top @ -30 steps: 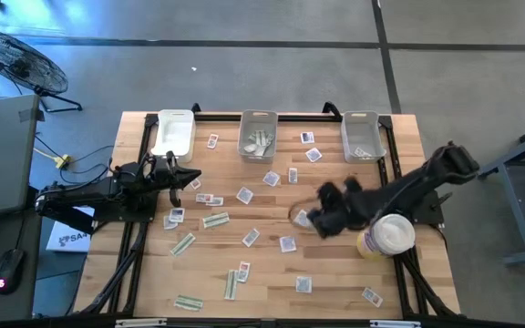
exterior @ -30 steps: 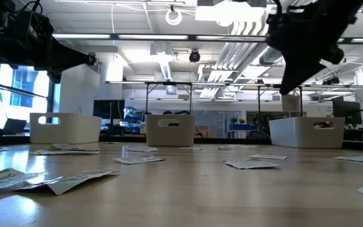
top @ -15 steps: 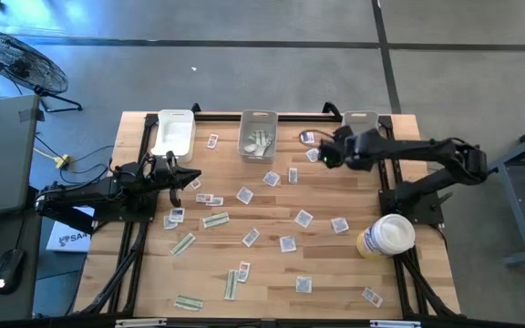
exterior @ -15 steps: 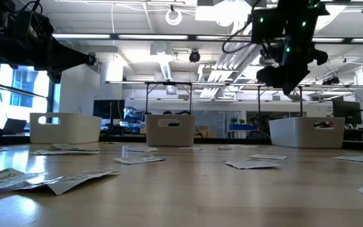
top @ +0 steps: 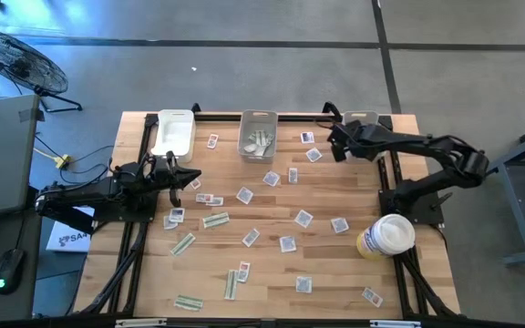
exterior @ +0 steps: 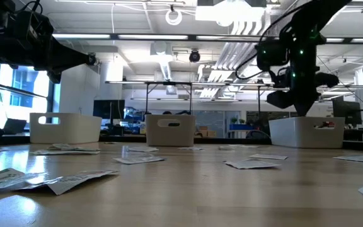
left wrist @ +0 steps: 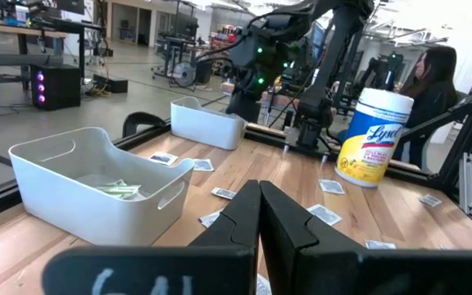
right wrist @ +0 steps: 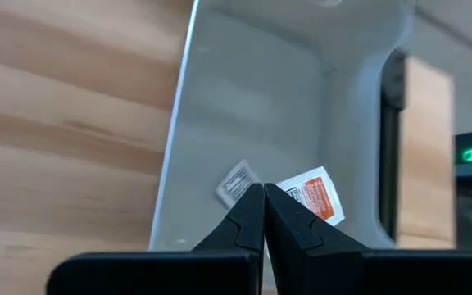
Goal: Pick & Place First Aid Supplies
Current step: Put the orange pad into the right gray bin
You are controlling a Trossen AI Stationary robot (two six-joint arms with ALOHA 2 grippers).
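Observation:
Many first aid supplies lie flat on the wooden table: white squarish packets (top: 244, 194) and pale green strips (top: 215, 220). My right gripper (top: 334, 144) hangs shut over the left rim of the far right bin (top: 365, 137), slanting down. Its wrist view looks into this bin (right wrist: 252, 98), where a grey packet lies on the floor beyond the fingertips (right wrist: 262, 197). A red-marked white packet is held between the tips. My left gripper (top: 194, 178) waits shut and level at the table's left side.
A middle bin (top: 258, 137) holds some packets, and a left bin (top: 173, 135) stands at the far edge. A white-and-yellow tub (top: 386, 235) stands by the right arm's base. A person (left wrist: 433, 74) sits beyond the table's right side.
My right gripper has swung from above the packets at the table's middle right toward the far edge, and then a little right, to the right bin. It has rolled and tipped on the way, and its fingers have stayed shut.

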